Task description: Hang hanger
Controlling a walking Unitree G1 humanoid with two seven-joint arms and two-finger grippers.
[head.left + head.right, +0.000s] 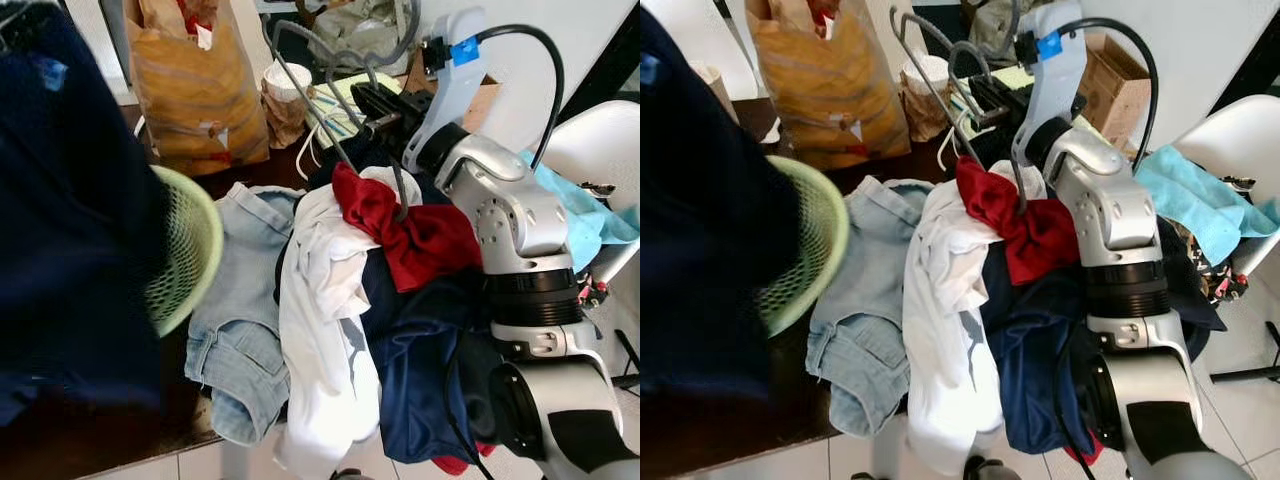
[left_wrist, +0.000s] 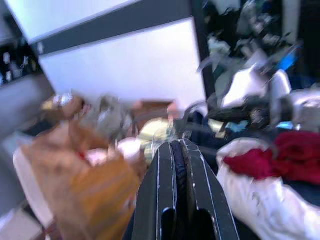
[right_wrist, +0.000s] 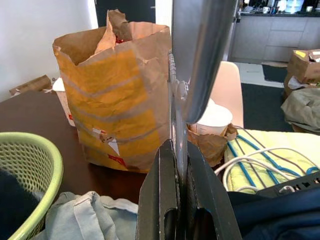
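My right hand point(image 1: 372, 108), at the upper centre of the frame, is clenched on a grey wire hanger point(image 1: 300, 80) raised above the clothes pile point(image 1: 340, 290) on the dark worktop point(image 1: 60, 440). My left hand point(image 2: 177, 165) is pressed closed, grasping a dark garment.

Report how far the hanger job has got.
Done: the right gripper is shut on a grey hanger, lifted above the clothes pile on the table. In hand: the hanger is held up, with a red garment at its lower end. Left: hanging it; no rail is in view. The left gripper is shut on a dark garment.
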